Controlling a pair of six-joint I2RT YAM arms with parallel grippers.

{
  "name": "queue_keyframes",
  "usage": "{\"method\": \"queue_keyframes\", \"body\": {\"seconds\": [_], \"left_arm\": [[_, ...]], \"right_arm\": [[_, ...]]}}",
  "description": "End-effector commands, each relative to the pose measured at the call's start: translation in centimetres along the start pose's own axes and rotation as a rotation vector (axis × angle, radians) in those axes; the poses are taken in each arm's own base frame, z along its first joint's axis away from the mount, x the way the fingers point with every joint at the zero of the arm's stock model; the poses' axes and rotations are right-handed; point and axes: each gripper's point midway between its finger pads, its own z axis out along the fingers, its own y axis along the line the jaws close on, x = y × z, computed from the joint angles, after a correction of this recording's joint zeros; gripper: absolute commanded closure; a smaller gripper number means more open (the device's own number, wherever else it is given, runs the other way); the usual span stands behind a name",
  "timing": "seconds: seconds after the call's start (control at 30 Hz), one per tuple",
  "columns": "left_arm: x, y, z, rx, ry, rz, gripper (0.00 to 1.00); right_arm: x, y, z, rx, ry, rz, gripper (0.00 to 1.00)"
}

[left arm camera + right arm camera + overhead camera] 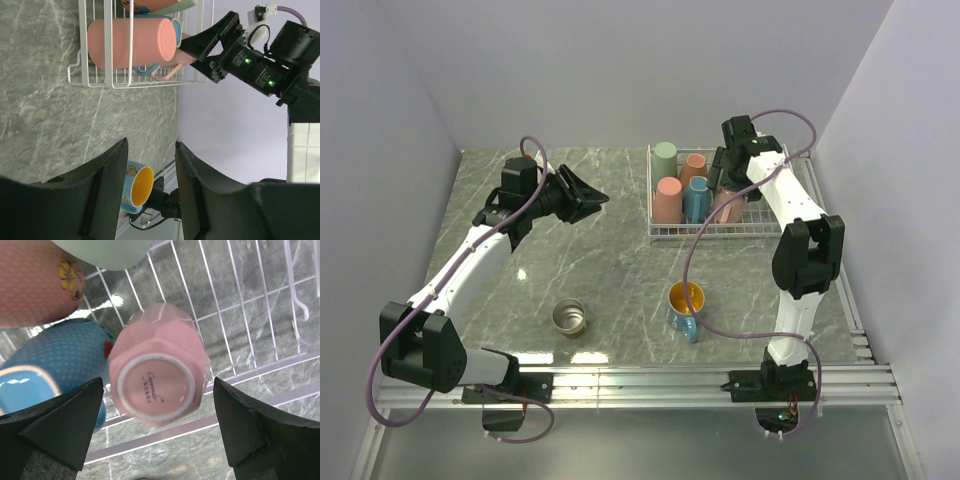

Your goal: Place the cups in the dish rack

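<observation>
Nearest us on the bench, the steel cup and the blue mug with the orange inside stand lower centre. Mid-left, our left hand hangs half spread, empty. Upper right, in the dish rack, our right hand gapes wide around the upturned pale pink cup, seemingly clear of it. Lifting crookedly could knock it over.

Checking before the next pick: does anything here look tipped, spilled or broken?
The pale pink cup leans to one side. The pale pink cup sits base-up inside the dish rack beside other inverted cups. The steel cup and blue mug stand upright on the table. No spill or damage is visible.
</observation>
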Motion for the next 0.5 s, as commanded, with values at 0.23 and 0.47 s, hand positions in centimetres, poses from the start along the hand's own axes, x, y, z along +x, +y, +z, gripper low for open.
{"method": "queue_keyframes", "body": {"seconds": [0.23,0.47], "left_arm": [[-0.9,-1.7,-1.2,0.027,-0.045,0.056,0.52],[-0.5,-1.7,-1.7,-0.004,-0.035,0.169,0.54]], "right_arm": [[-4.8,0.4,-7.5,-0.089,-0.178,0.051,0.01],[-6.7,-0.4,-13.4,-0.143,-0.275,0.076,0.01]]}}
